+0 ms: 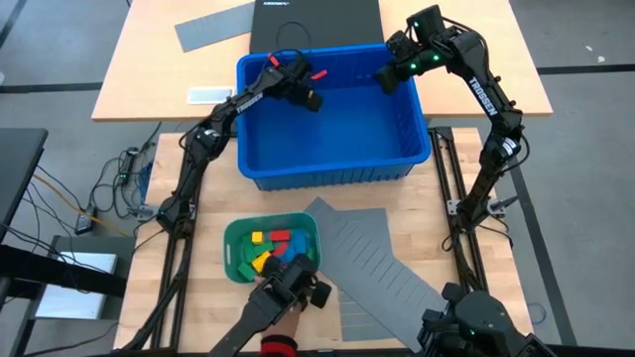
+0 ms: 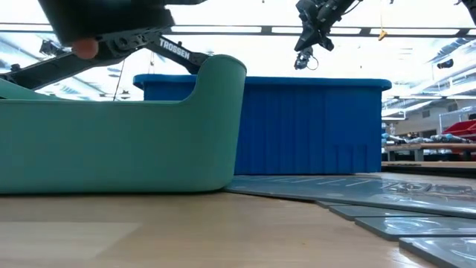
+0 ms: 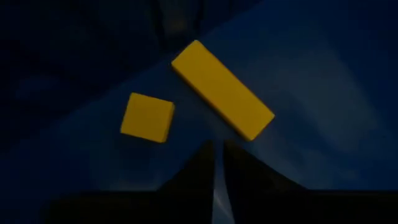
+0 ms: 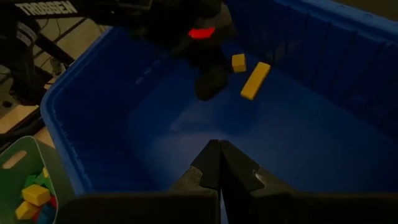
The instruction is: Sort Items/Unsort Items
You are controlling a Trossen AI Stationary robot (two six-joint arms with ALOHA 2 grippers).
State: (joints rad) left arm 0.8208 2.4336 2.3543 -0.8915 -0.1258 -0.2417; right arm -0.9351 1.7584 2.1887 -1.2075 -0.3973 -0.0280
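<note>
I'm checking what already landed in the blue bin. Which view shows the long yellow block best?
The left wrist view: the long yellow block is near the middle of the picture, lying flat beside a smaller yellow block. The right wrist view shows it small on the blue bin floor. High view: the left gripper covers that spot. Low view: the bin's wall hides it.

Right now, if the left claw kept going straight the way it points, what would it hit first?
Probably the long yellow block lying on the blue bin's floor; it sits just ahead of the shut left gripper. A small yellow block lies off to the side.
</note>
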